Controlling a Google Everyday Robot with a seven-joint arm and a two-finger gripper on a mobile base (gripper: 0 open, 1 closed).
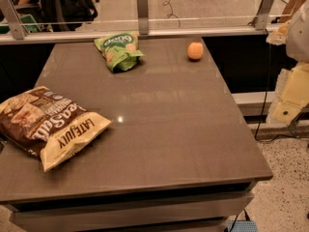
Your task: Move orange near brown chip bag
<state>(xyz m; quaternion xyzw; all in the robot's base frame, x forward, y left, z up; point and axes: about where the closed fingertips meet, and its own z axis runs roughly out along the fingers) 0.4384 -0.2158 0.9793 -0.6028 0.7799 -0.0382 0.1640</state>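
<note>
The orange (195,50) is a small round fruit lying near the far right corner of the grey table (159,129). The brown chip bag (48,123) lies flat at the near left, with its cream-yellow "Late July" end pointing toward the table's middle. My gripper (291,94) shows as a pale cream and white shape at the right edge of the view. It is off the table's right side, lower than and to the right of the orange, and holds nothing that I can see.
A green snack bag (119,50) lies at the far middle of the table, left of the orange. A glass barrier with metal posts (142,11) runs along the far edge. Speckled floor (285,187) and a cable lie to the right.
</note>
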